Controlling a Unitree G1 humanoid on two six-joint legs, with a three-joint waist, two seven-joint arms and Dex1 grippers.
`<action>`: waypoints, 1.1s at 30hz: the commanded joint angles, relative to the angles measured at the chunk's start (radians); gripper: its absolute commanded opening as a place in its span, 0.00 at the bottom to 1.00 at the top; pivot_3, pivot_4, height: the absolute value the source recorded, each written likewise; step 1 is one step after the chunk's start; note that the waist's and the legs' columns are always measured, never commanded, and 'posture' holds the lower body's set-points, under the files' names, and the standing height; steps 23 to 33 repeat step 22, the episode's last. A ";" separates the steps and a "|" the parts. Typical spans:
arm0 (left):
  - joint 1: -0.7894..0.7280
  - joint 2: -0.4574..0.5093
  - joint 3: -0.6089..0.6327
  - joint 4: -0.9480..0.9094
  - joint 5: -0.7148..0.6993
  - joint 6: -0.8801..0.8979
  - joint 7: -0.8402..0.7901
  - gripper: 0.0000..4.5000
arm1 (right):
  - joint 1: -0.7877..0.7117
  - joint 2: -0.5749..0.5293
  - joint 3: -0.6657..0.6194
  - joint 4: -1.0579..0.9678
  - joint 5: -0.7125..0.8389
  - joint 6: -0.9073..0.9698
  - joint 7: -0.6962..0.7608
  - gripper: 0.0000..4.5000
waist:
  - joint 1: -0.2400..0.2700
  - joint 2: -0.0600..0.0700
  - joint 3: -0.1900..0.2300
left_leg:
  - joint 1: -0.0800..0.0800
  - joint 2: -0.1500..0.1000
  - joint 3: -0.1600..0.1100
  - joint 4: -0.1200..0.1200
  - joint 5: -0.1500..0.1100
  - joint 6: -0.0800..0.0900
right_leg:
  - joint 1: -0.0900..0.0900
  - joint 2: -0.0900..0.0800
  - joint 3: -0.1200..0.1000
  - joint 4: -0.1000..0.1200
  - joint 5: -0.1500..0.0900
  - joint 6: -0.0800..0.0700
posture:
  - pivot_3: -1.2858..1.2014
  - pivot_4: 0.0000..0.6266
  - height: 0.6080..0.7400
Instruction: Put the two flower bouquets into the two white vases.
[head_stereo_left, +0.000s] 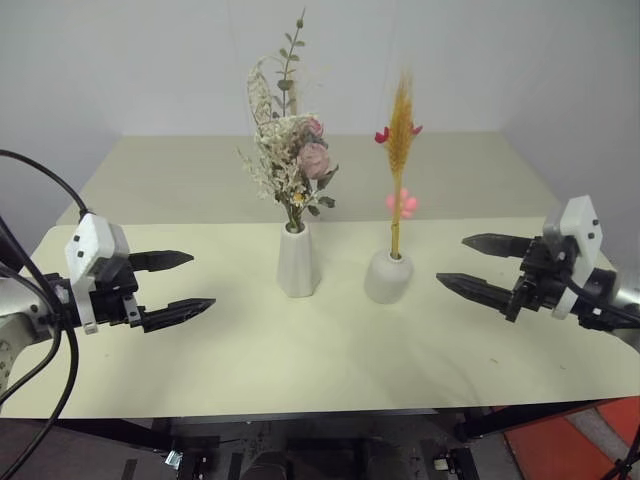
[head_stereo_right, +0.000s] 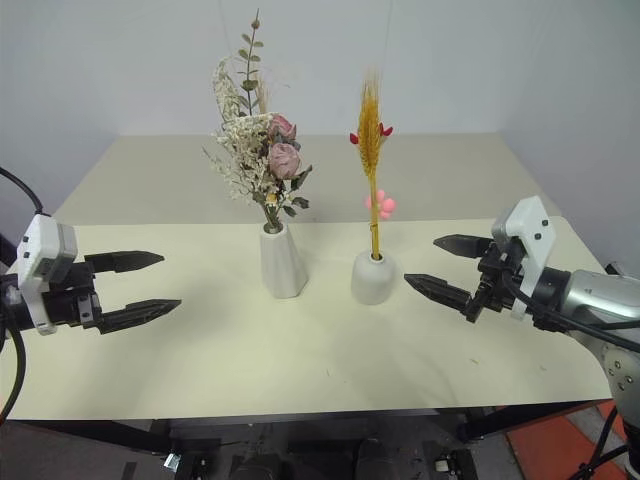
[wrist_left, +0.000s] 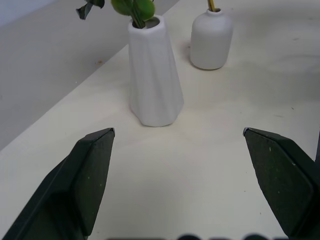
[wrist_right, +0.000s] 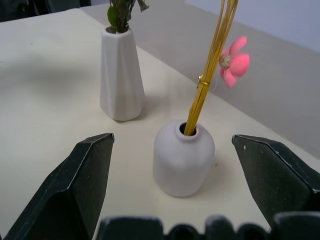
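Note:
A tall tapered white vase (head_stereo_left: 298, 260) stands mid-table with the bushy cream and pink bouquet (head_stereo_left: 290, 150) upright in its mouth. Just to its right, the short rounded white vase (head_stereo_left: 388, 277) holds the slim golden wheat spray (head_stereo_left: 401, 150) with red and pink blossoms. My left gripper (head_stereo_left: 185, 283) hovers open over the table well left of the tall vase, nothing between its fingers. To the right of the short vase my right gripper (head_stereo_left: 468, 263) is open too and empty. The tall vase (wrist_left: 154, 75) and the short vase (wrist_right: 183, 157) each sit ahead of a wrist camera.
The cream table (head_stereo_left: 330, 350) has bare room in front of both vases and behind them. Its front edge runs well in front of my grippers. A black cable (head_stereo_left: 40, 175) loops at the far left. An orange-red patch of floor (head_stereo_left: 570, 440) shows at the lower right.

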 joint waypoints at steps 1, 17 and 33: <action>-0.019 0.003 0.013 -0.027 -0.028 -0.003 0.017 1.00 | -0.005 -0.024 -0.024 -0.013 0.002 -0.005 0.016 1.00 | 0.001 0.000 0.000 | 0.000 0.000 0.000 0.000 0.000 0.000 | 0.000 0.000 0.000 0.000 0.000 0.000 | 0.52 0.24 1.00; -0.176 -0.017 -0.140 0.068 -0.012 -0.082 -0.009 1.00 | 0.019 -0.042 -0.085 -0.039 -0.024 -0.016 0.001 1.00 | 0.001 0.000 0.000 | 0.000 0.000 0.000 0.000 0.000 0.000 | 0.000 0.000 0.000 0.000 0.000 0.000 | 0.52 0.24 1.00; -0.259 -0.032 -0.210 0.138 0.011 -0.115 -0.038 1.00 | 0.000 -0.030 -0.105 -0.097 0.018 0.010 -0.052 1.00 | 0.002 0.000 0.000 | 0.000 0.000 0.000 0.000 0.000 0.000 | 0.000 0.000 0.000 0.000 0.000 0.000 | 0.52 0.24 1.00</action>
